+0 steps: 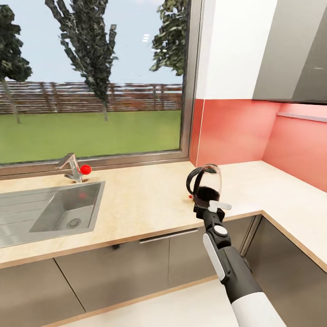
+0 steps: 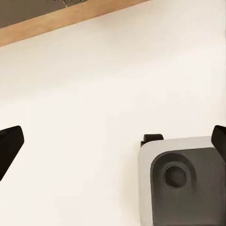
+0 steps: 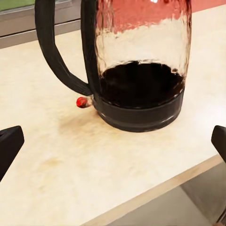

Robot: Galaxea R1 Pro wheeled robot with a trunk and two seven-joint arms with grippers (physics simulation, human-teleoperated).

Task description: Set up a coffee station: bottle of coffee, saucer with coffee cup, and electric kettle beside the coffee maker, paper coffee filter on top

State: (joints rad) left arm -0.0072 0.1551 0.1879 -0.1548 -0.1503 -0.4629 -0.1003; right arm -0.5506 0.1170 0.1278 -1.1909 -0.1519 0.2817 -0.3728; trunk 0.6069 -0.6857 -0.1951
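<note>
Standing on the worktop [image 1: 136, 200]: one electric kettle [image 1: 206, 184], clear glass, black handle and base, small red switch low at its side. Position: upright near the front edge of the light-wood surface, toward the corner where the run turns along the red backsplash [image 1: 231, 131], well apart from the steel sink [image 1: 59, 209] and its tap [image 1: 70, 165].

Right gripper [image 1: 210, 204]: extended on its arm to just before the kettle's base; in the right wrist view both fingertips [image 3: 9, 143] sit wide at the frame edges with the kettle between and beyond them, so it is spread apart and grips nothing.

Left gripper [image 2: 113, 146]: fingertips likewise far apart, nothing between them; it looks down on a pale floor and a grey part of the robot's own body.

Status, as a judgement: the kettle has reached the counter, but no coffee maker stands on the visible stretch, so whether this spot counts as beside it cannot be confirmed. Bottle, paper filter, saucer and cup are not among the items here; those placements appear to remain outstanding.
</note>
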